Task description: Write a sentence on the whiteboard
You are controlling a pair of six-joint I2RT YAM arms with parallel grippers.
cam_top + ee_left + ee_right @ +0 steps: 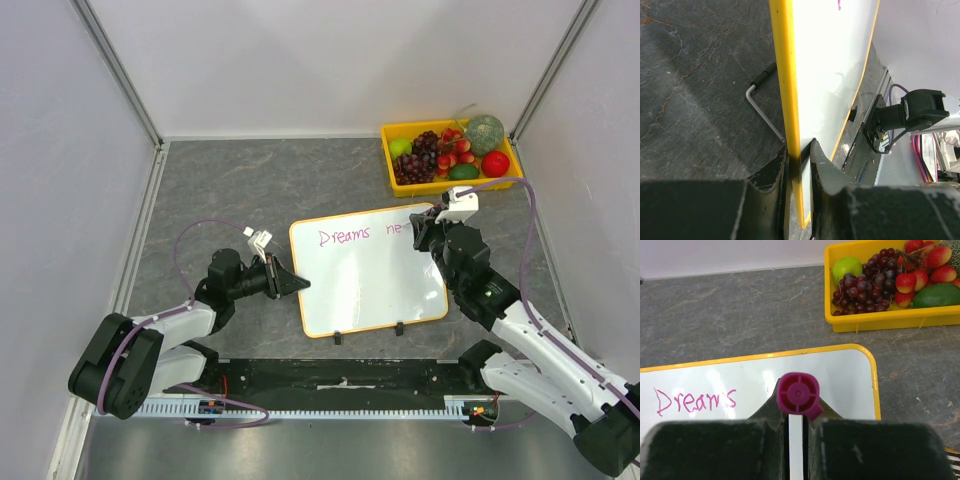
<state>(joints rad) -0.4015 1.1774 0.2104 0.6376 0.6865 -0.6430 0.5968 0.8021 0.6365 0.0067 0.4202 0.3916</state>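
The whiteboard (370, 275) with a thin orange frame stands propped at a slant on the grey table, with "Dreams ne" written in magenta along its top. My left gripper (297, 284) is shut on the board's left edge (790, 125), one finger on each face. My right gripper (424, 228) hovers at the board's upper right, shut on a magenta marker (799, 395), seen end-on with its white barrel between the fingers. The board (840, 375) and the word "Dreams" show below it in the right wrist view.
A yellow tray (391, 167) of fruit stands at the back right, close behind my right gripper; it also shows in the right wrist view (880, 322). A metal stand leg (762, 112) sticks out under the board. White walls close off the left, right and back.
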